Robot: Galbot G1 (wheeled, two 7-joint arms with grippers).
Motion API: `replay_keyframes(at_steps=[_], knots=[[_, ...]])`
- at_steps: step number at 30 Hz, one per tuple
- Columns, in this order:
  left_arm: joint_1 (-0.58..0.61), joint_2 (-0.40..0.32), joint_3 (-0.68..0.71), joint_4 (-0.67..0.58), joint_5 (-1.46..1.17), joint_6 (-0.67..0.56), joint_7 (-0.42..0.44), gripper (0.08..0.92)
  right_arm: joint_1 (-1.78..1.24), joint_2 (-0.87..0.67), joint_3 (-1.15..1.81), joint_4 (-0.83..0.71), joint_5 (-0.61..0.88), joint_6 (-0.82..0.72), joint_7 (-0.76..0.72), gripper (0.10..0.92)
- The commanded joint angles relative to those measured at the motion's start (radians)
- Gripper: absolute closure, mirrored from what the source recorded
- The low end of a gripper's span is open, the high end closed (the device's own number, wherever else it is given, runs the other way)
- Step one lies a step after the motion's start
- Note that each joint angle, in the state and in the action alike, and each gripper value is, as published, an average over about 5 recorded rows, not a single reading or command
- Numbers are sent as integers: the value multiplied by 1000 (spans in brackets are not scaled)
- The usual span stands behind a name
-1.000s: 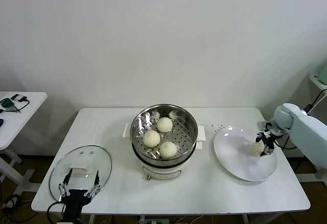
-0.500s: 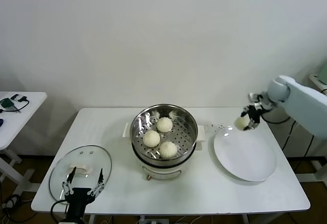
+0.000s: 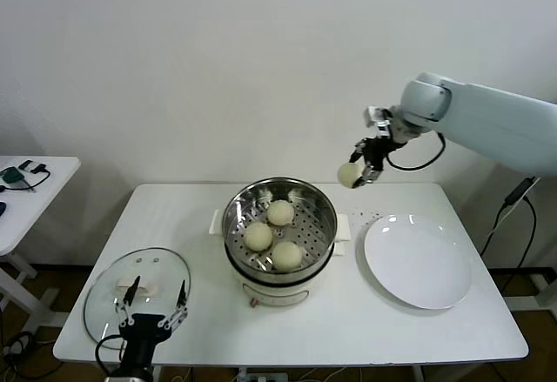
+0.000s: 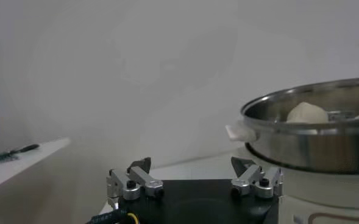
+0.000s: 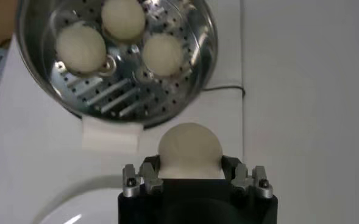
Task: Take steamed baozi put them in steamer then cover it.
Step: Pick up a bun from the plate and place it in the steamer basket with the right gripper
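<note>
Stainless steamer [image 3: 280, 225] sits mid-counter on its white base, three baozi [image 3: 273, 238] already on the perforated floor, grouped toward the front and centre. Your right gripper [image 3: 364, 164] is up in the air, behind and to the right of the steamer rim, pinching the fourth baozi [image 3: 349, 173] between its fingers. Right wrist view confirms it: held bun [image 5: 189, 150] is seated between the two pads, with the steamer [image 5: 118, 58] below and ahead of it, so the bun is not yet over the basket.

White plate [image 3: 418, 261] lies on the counter [image 3: 348, 321] right of the steamer, nothing on it.

Glass cover [image 3: 137, 293] lies flat near the counter's front-left corner, white handle up, well apart from the steamer. Your left gripper [image 3: 153, 318] hangs at the front-left edge, just at the near rim of the cover, fingers spread and holding nothing. Left wrist view shows both fingertips [image 4: 135, 181] wide apart with the steamer wall [image 4: 310, 143] off to one side and a bun top showing over the rim.

Second white table [image 3: 22, 195] stands off to the left with small dark items on it.
</note>
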Motion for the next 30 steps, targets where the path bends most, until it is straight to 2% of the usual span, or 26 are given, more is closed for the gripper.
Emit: replay_keyframes(at_steps=[1, 11, 30], knots=[[8, 2, 20, -28, 17, 2, -4, 177, 127, 197, -193, 143, 220, -150, 125, 366], [23, 5, 6, -28, 9, -7, -4, 177, 13, 311, -171, 114, 198, -212, 191, 364], [-9, 7, -6, -12, 11, 13, 5, 177, -74, 303, -190, 92, 134, -207, 190, 352]])
